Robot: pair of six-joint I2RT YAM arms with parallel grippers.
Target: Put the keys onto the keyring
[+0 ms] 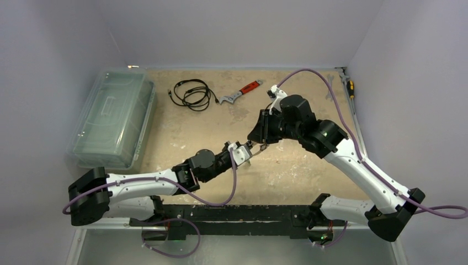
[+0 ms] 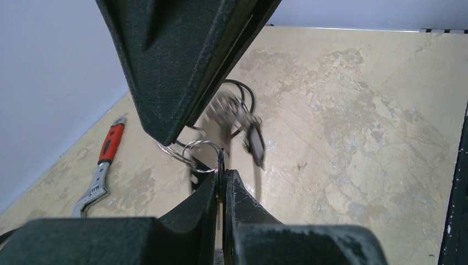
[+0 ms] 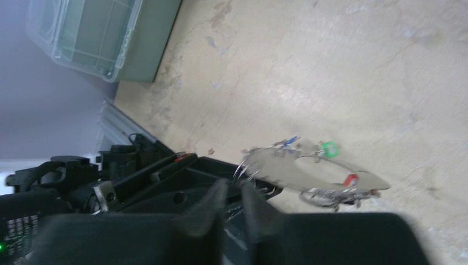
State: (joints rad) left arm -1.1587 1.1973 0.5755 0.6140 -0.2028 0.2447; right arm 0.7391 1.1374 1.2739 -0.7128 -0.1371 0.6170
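Observation:
Both grippers meet above the middle of the table. My left gripper [image 1: 250, 150] [image 2: 222, 175] is shut, its tips pinching the thin grey wire of the keyring [image 2: 201, 142]. Beyond the tips hang blurred keys, one with a dark tag [image 2: 255, 142]. The right gripper's black body [image 2: 182, 66] fills the top of the left wrist view. My right gripper [image 1: 264, 143] [image 3: 235, 190] has its fingers a little apart, with the keyring wire [image 3: 241, 168] just past the tips. Keys with blue, green [image 3: 329, 147] and red tags hang blurred over the table.
A clear plastic bin [image 1: 113, 118] [image 3: 99, 33] stands at the left. At the back lie a black cable coil [image 1: 192, 94] and a red-handled wrench [image 1: 240, 93] [image 2: 102, 171]. A screwdriver [image 1: 350, 88] rests along the right wall.

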